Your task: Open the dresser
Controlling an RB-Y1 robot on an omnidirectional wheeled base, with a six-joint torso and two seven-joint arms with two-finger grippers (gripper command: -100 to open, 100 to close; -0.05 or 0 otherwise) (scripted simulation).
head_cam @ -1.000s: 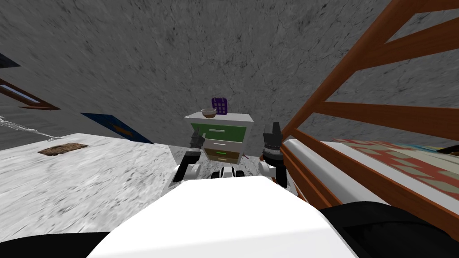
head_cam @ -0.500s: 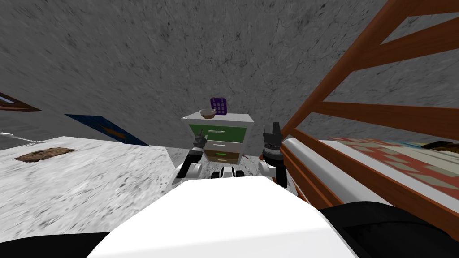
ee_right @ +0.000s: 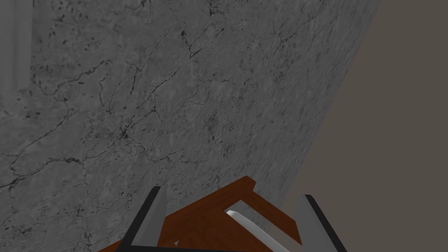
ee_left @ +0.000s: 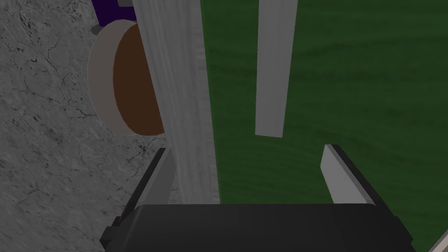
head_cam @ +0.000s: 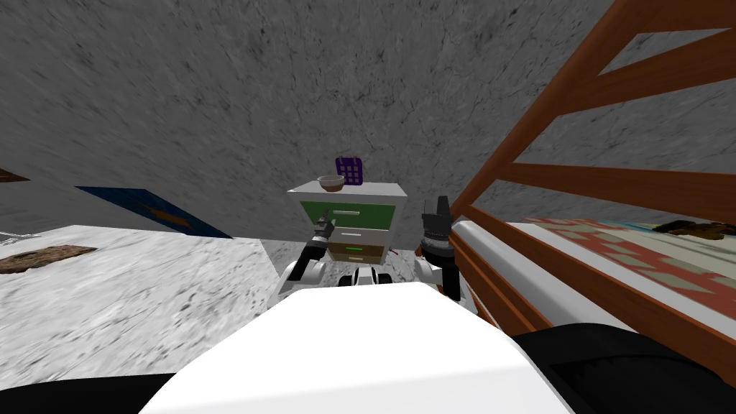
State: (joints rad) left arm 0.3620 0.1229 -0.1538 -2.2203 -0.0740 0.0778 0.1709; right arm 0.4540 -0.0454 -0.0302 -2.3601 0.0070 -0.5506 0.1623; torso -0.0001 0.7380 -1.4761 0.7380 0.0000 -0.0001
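Observation:
The dresser (head_cam: 351, 224) has a white frame, a green top drawer, a white middle drawer and a brownish bottom one, and it stands against the grey wall straight ahead. My left gripper (head_cam: 324, 218) is raised at the left end of the top drawer. In the left wrist view the left gripper (ee_left: 248, 175) is open, facing the green drawer front (ee_left: 358, 96). The near end of the grey bar handle (ee_left: 273, 65) lies just past the fingertips, between them. My right gripper (head_cam: 436, 208) is held up beside the dresser's right side, and the right gripper (ee_right: 229, 223) is open and empty.
A brown bowl (head_cam: 330, 182) and a purple object (head_cam: 350, 171) sit on the dresser top. A bed with a red-brown wooden frame (head_cam: 575, 180) and a patterned cover stands close on my right. A blue picture hangs on the wall and a brown mat (head_cam: 36, 257) lies on the floor to the left.
My view has swung slightly, sliding the picture and mat leftward. The left gripper has moved right and forward, closer to the green drawer's handle. The right arm stays put.

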